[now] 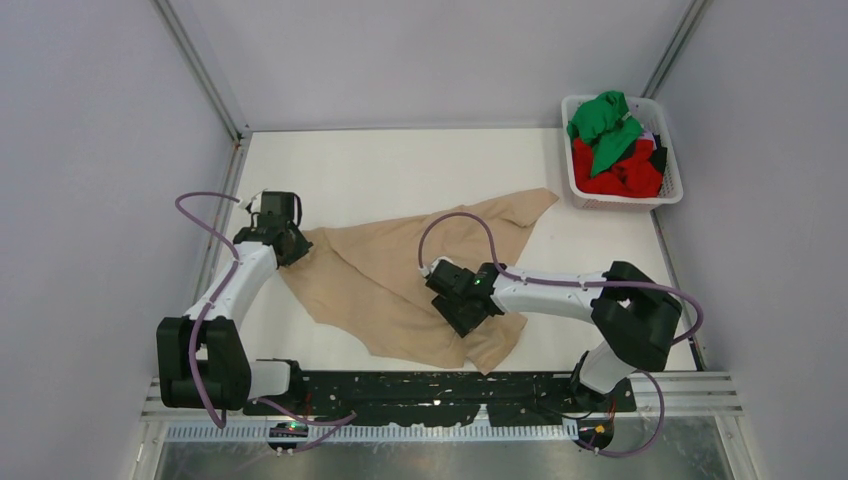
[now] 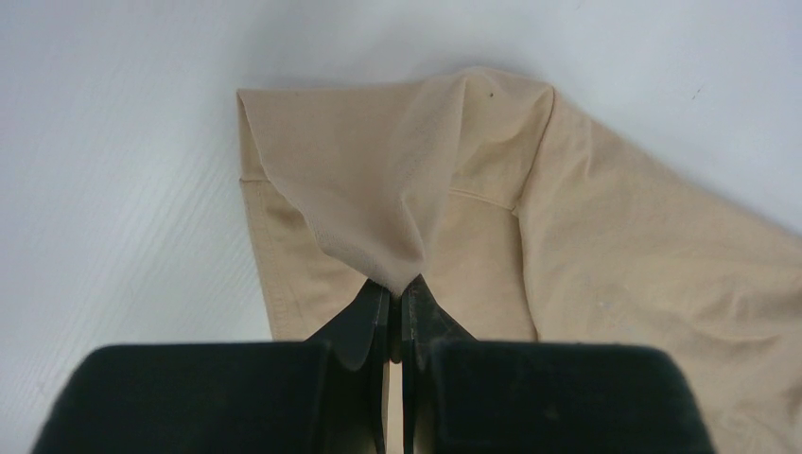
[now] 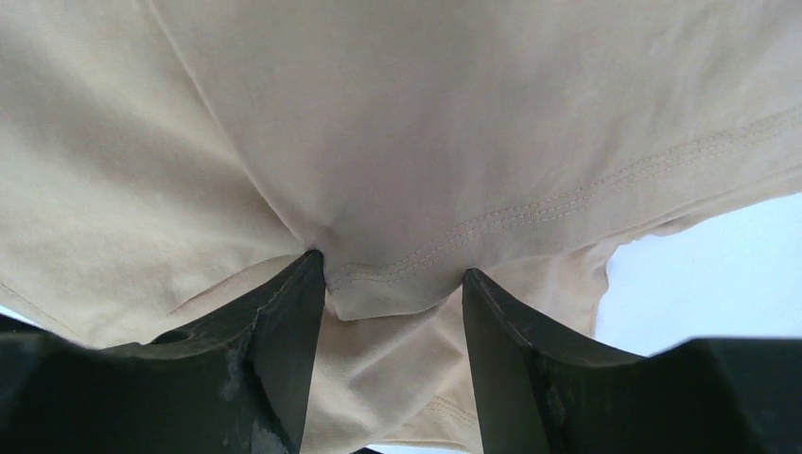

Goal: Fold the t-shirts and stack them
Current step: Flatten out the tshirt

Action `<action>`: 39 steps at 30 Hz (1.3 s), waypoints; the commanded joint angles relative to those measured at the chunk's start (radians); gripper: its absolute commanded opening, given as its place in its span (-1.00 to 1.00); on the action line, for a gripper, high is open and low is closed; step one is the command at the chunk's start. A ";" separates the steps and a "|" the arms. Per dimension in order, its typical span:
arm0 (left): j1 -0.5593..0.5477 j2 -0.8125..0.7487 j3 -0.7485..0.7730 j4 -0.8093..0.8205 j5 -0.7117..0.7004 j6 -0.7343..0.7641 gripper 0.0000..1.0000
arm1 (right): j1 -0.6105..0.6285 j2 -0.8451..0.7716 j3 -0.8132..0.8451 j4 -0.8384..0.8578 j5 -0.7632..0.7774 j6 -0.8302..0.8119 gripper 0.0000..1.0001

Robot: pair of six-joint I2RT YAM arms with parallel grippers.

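Observation:
The beige-tan t-shirt [image 1: 400, 275] lies crumpled and spread across the middle of the white table. My left gripper [image 1: 290, 243] is at the shirt's left corner, shut on a pinch of its cloth [image 2: 374, 189], which pulls up into a tent at the fingertips. My right gripper [image 1: 450, 305] is over the shirt's lower right part; its jaws stand open, with a hemmed edge of the cloth [image 3: 397, 284] lying between the fingers [image 3: 284, 322]. The bright green t-shirt [image 1: 603, 125] and the red t-shirt [image 1: 615, 175] lie bunched in the basket.
The white lattice basket [image 1: 668, 140] stands at the back right corner of the table. Metal frame posts and grey walls close in the table on the left, back and right. A black mounting strip [image 1: 420, 390] runs along the near edge.

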 commanded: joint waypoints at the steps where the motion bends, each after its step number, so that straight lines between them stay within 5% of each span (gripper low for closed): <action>1: 0.005 -0.031 0.001 0.029 0.003 0.011 -1.00 | -0.018 -0.031 0.028 -0.003 0.091 0.046 0.15; 39: 0.005 -0.045 -0.013 0.046 0.044 0.014 -1.00 | -0.089 -0.071 0.050 -0.015 0.053 0.055 -0.03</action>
